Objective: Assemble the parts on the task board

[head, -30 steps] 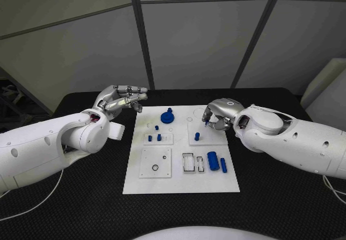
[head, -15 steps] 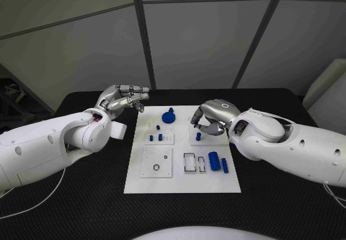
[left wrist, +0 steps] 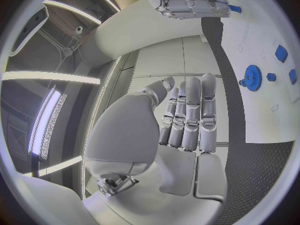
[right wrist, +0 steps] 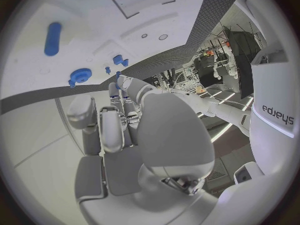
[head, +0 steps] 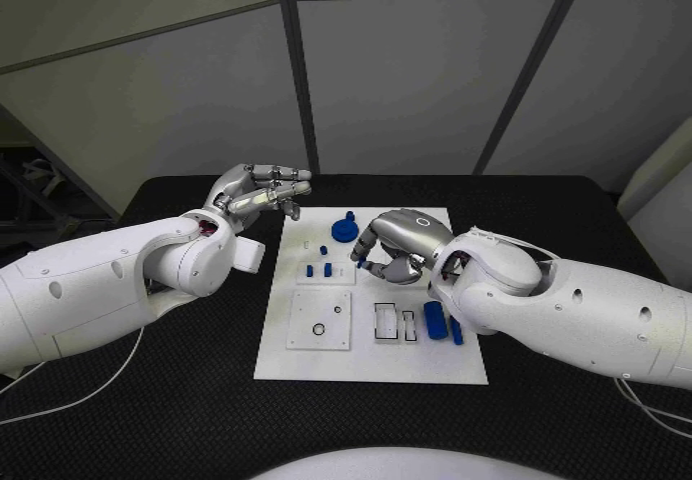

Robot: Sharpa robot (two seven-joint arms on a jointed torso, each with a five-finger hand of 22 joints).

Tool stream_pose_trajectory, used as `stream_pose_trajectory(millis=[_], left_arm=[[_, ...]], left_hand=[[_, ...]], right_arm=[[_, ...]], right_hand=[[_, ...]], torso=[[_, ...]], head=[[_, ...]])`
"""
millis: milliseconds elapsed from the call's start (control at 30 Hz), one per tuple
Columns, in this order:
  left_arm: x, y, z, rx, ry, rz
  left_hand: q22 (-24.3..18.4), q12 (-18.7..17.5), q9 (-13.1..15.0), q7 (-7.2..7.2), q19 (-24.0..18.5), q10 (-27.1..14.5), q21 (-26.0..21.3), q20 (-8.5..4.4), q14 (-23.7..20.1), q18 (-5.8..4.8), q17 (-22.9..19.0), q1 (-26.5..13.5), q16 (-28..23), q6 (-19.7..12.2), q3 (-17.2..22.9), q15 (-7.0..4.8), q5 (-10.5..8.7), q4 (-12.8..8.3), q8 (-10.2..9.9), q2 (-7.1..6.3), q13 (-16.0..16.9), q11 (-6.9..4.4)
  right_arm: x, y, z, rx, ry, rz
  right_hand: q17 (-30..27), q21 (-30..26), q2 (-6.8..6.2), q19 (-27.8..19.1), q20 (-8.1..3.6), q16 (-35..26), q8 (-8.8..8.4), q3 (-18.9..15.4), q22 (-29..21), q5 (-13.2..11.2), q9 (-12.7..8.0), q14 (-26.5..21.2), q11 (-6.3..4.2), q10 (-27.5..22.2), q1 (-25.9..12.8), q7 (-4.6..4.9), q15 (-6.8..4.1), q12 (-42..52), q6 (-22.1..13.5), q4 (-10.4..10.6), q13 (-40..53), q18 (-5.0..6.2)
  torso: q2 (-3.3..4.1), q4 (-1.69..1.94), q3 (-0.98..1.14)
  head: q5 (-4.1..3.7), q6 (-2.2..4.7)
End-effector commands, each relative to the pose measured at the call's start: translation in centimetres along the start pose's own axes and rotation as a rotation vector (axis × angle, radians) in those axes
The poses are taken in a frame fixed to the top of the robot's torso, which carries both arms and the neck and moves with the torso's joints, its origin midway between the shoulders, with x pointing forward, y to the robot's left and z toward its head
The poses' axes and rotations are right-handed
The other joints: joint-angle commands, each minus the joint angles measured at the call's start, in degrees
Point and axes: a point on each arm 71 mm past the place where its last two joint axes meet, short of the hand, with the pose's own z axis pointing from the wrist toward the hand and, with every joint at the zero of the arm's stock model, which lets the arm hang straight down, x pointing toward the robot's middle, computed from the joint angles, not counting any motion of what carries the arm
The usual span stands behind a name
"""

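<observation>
The white task board lies mid-table. On it are a blue gear at the far end, two small blue pegs standing in a left block, and a blue cylinder beside a thin blue pin. My right hand hovers well above the board's middle, fingers curled down beside the pegs; whatever lies beneath it is hidden. In the right wrist view its fingertips point toward the gear and pegs. My left hand stays off the board's far left corner, fingers straight, holding nothing.
A white block with a small black ring and two framed slots occupy the board's near half. Black table surrounds the board. The left wrist view shows the gear and my right hand beyond it.
My right hand has swung left across the board from the right block toward the pegs, covering the peg that stood there. The left hand has barely moved.
</observation>
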Motion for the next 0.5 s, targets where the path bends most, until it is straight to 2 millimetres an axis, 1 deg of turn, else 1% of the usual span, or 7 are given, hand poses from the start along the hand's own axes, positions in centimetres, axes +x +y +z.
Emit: stream_pose_trajectory(millis=[33,133,233,333,500], left_arm=[[0.2,-0.1,0.1,0.01,0.003,-0.011],[0.3,-0.1,0.1,0.009,0.004,-0.014],[0.4,-0.1,0.2,0.009,0.006,-0.015],[0.5,-0.1,0.2,0.009,0.007,-0.016],[0.5,-0.1,0.2,0.009,0.008,-0.016]], left_hand=[[-0.1,0.3,-0.1,0.3,-0.4,-0.3,-0.3,-0.05,-0.2,-1.04,-0.1,0.1,-0.4,0.1,-0.1,0.08,0.12,-0.3,0.0,0.36,0.0,0.02],[-0.1,0.3,-0.1,0.3,-0.4,-0.3,-0.3,-0.05,-0.2,-1.04,-0.1,0.1,-0.4,0.1,-0.1,0.08,0.12,-0.3,0.0,0.36,0.0,0.02],[-0.1,0.3,-0.1,0.3,-0.4,-0.3,-0.3,-0.05,-0.2,-1.04,-0.1,0.1,-0.4,0.1,-0.1,0.08,0.12,-0.3,0.0,0.36,0.0,0.02],[-0.1,0.3,-0.1,0.3,-0.4,-0.3,-0.3,-0.05,-0.2,-1.04,-0.1,0.1,-0.4,0.1,-0.1,0.08,0.12,-0.3,0.0,0.36,0.0,0.02],[-0.1,0.3,-0.1,0.3,-0.4,-0.3,-0.3,-0.05,-0.2,-1.04,-0.1,0.1,-0.4,0.1,-0.1,0.08,0.12,-0.3,0.0,0.36,0.0,0.02]], right_arm=[[1.1,0.7,0.2,-0.023,0.031,0.042],[2.1,1.1,0.4,-0.03,0.051,0.059],[2.8,1.3,0.5,-0.032,0.066,0.068],[3.3,1.5,0.7,-0.032,0.078,0.074],[3.8,1.7,1.0,-0.032,0.091,0.08]], right_hand=[[0.0,0.4,-0.2,0.2,-0.07,0.3,-0.29,0.4,0.1,0.2,0.1,2.4,-1.33,1.6,-0.1,0.33,-0.25,0.1,0.1,-0.1,0.1,-0.66],[0.1,0.4,-0.22,0.2,-0.06,0.3,-0.32,0.4,0.1,0.3,0.1,2.4,-1.31,1.5,-0.2,0.35,-0.23,0.1,0.1,-0.1,0.1,-0.67],[0.0,0.4,-0.23,0.1,-0.05,0.3,-0.35,0.4,0.1,0.3,0.1,2.4,-1.29,1.5,-0.2,0.37,-0.22,0.0,0.1,-0.1,0.1,-0.66],[0.0,0.4,-0.23,0.1,-0.03,0.3,-0.38,0.4,0.0,0.3,0.1,2.4,-1.27,1.5,-0.3,0.38,-0.2,0.0,0.1,-0.1,0.1,-0.65],[0.0,0.4,-0.23,0.1,-0.03,0.3,-0.38,0.4,0.0,0.3,0.1,2.4,-1.27,1.5,-0.3,0.39,-0.2,0.0,0.0,-0.1,0.1,-0.65]], torso=[[0.0,-0.03,0.06],[0.03,-0.07,0.02],[0.01,0.0,0.05],[-0.02,-0.02,0.02],[-0.01,-0.03,0.06]], head=[[0.6,-0.35],[1.15,-0.51],[1.46,-0.73],[1.96,-1.02],[2.35,-1.28]])
